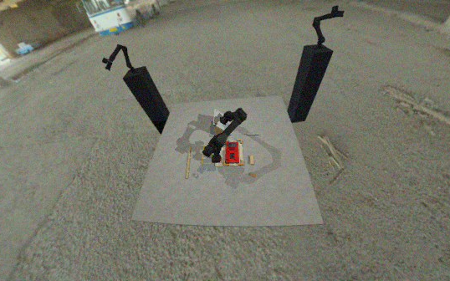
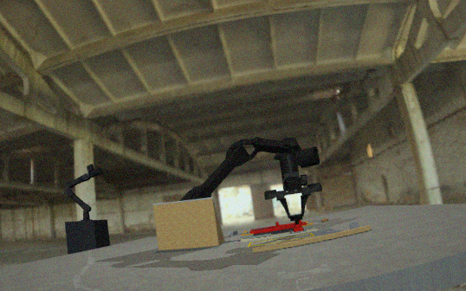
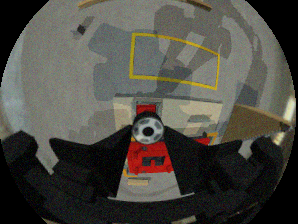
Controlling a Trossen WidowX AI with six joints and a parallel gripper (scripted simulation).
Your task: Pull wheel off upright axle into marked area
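One wheel [image 3: 148,130] clamped in the end effector [image 2: 296,220] [image 3: 148,128], yellow-outlined area [image 3: 218,71] apart, without a wheel inside

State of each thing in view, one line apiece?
end effector: shut on wheel
wheel: gripped, not in marked area
marked area: no wheel inside
long strip: lying flat
tan box: standing on table

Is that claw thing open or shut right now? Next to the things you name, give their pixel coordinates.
Shut on the wheel [image 3: 138,131]: in the wrist view, the gripper's [image 2: 296,221] [image 3: 148,131] two fingers press against it from either side.
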